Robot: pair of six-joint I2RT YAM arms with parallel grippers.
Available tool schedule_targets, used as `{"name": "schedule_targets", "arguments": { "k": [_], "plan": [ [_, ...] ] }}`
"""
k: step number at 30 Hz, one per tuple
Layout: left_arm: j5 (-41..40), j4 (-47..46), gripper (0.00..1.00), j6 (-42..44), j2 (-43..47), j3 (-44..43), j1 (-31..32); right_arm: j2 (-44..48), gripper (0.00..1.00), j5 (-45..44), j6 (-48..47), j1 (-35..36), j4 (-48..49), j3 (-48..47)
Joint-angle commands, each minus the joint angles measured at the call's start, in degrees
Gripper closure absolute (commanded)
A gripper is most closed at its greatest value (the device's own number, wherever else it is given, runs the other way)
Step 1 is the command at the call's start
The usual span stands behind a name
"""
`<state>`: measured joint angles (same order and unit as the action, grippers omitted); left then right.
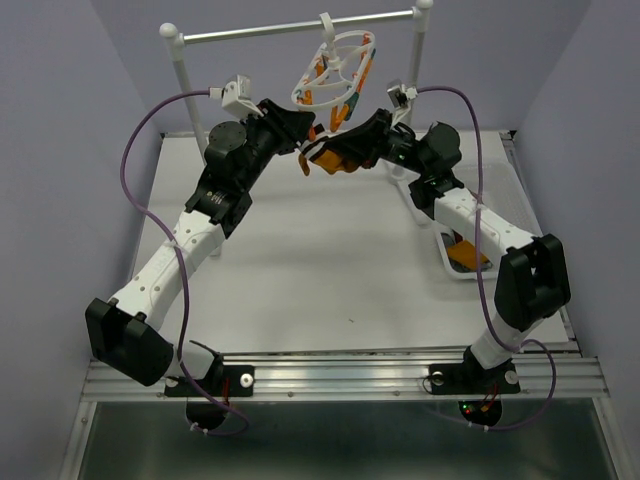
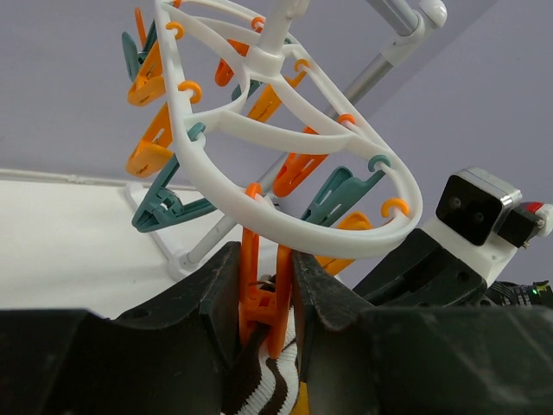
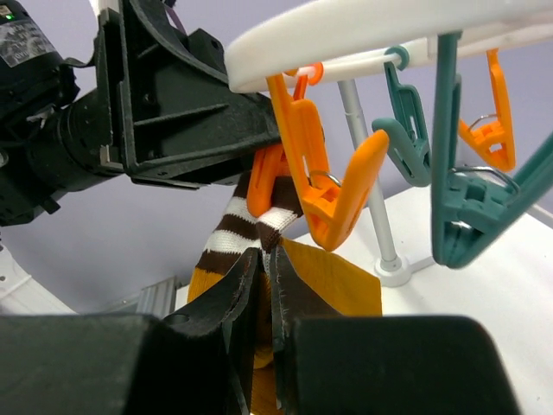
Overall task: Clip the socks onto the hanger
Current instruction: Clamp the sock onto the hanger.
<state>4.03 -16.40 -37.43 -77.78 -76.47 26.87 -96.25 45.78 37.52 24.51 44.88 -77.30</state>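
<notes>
Basket (image 1: 440, 252): orange sock (image 1: 466, 251) | left hand (image 2: 266, 270): clip (image 2: 256, 303) | right hand (image 3: 266, 278): cuff (image 3: 244, 230)

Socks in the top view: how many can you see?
2. One mustard sock is at the orange clip under the hanger; a second orange sock lies in the basket beneath the right arm. More may be hidden there.

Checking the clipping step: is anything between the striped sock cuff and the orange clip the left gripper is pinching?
Nothing visible. The right gripper holds the sock with its cuff right at the lower end of the orange clip pinched by the left gripper. A neighbouring orange clip hangs beside, not between.
</notes>
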Motion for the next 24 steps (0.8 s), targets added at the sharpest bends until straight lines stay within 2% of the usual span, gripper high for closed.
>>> {"name": "schedule_targets", "arguments": {
  "k": [1,7,8,10,13,14,15,16,24],
  "plan": [
    [-0.9,-1.8,1.0,1.3,2.5,0.1,-0.3,0.9,0.99,-0.7,2.1,0.5,7.1,-1.2],
    [0.6,0.1,0.99,1.3,1.2,-1.8,-0.4,0.7,0.98,0.1,1.7,0.5,6.5,-1.5],
    [1.1,0.1,0.92,1.0,1.1,-1.9,-0.4,0.5,0.98,0.0,1.7,0.5,6.3,-1.5],
    [1.1,0.6,0.84,0.3,0.9,-2.2,-0.4,0.4,0.98,0.4,1.4,0.5,5.8,-1.5],
    [0.6,1.9,0.52,-0.4,1.0,-2.7,-0.4,0.6,0.97,0.0,0.4,0.5,4.3,-1.5],
    [0.8,2.0,0.24,-0.2,1.2,-2.8,-0.4,0.6,0.97,-0.1,0.1,0.5,4.1,-1.5],
    [0.5,2.2,0.09,-0.2,1.4,-2.7,-0.4,0.7,0.97,0.0,-0.2,0.5,3.8,-1.5],
    [0.4,1.9,0.01,-0.2,1.7,-2.5,-0.4,0.6,0.97,-0.1,-0.3,0.5,3.6,-1.5],
    [0.1,1.6,0.01,0.3,2.9,-1.4,-0.5,0.0,0.97,-0.2,-1.6,0.5,2.1,-1.9]
  ]
}}
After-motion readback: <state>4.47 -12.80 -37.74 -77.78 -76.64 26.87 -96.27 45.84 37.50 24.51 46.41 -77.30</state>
